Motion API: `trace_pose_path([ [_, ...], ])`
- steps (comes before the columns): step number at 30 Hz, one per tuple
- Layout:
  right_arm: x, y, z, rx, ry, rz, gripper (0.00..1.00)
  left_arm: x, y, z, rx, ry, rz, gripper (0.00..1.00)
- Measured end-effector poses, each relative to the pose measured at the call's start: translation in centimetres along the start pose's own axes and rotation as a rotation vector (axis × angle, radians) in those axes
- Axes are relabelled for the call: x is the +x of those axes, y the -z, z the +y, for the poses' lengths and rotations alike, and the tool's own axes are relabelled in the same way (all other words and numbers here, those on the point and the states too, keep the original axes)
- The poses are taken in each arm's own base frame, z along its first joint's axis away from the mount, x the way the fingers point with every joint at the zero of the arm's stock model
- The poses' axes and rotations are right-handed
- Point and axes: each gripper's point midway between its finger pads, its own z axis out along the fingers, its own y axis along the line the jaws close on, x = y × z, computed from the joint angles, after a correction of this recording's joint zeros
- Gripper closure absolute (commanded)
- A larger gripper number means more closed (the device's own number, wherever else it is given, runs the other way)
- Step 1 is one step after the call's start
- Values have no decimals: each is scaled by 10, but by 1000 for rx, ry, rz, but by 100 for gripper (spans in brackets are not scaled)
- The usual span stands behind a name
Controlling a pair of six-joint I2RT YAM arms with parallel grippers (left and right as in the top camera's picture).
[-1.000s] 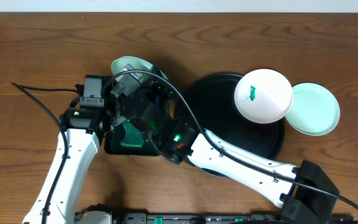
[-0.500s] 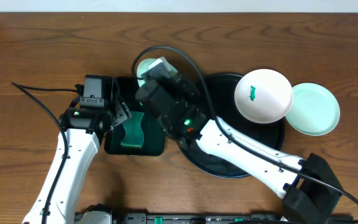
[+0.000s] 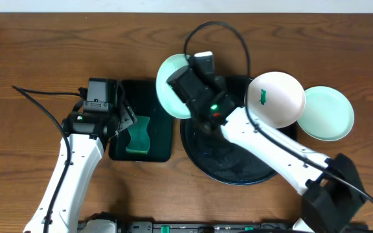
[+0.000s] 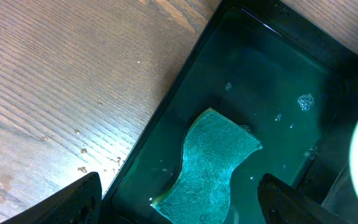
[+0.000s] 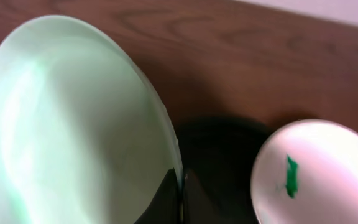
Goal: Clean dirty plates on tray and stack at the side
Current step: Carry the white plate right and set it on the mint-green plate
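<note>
Right gripper point(image 5: 180, 198) has its jaws pressed onto the rim of a mint plate point(image 3: 170, 97), pinching it by the edge nearest the arm. Overhead, that plate sits upper centre and sticks out to the left of the jaws, btw the small tray point(image 3: 162, 144) and the round tray point(image 3: 228, 169), w/ its right side over the round tray's upper-left rim. On the wrist cam it's tilted, not flat, and I see no green on its face.

White plate point(image 3: 280, 97) w/ a green smear lies at the round tray's upper right. A second mint plate point(image 3: 332, 116) is right of it on the table point(image 3: 44, 45), tucked partly under the white one's edge. Can't tell if that one's dirty.

Left gripper point(image 4: 180, 204) hangs over the small tray, jaws spread wide, nothing in them. The sponge point(image 4: 210, 158) lies in the tray just below.

Key bit, I reckon: the held plate points left while the other plates lie far right. So the right arm, much the nearer to them, would have to swing it across the round tray, clear of the white plate. Left arm is placed for the sponge only.
</note>
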Motion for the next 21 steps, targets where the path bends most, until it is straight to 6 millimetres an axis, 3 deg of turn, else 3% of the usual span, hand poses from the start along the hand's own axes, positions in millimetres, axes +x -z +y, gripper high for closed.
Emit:
trace_pose_path([
  [4,-11,9,-48,58,-153,24,99,0,0,0,-1,0,0,20],
  [10,-27,28,-147,199,-396,25,98,0,0,0,-1,0,0,20],
  [21,19,31,-307,562,-684,174,98,0,0,0,-1,0,0,20],
])
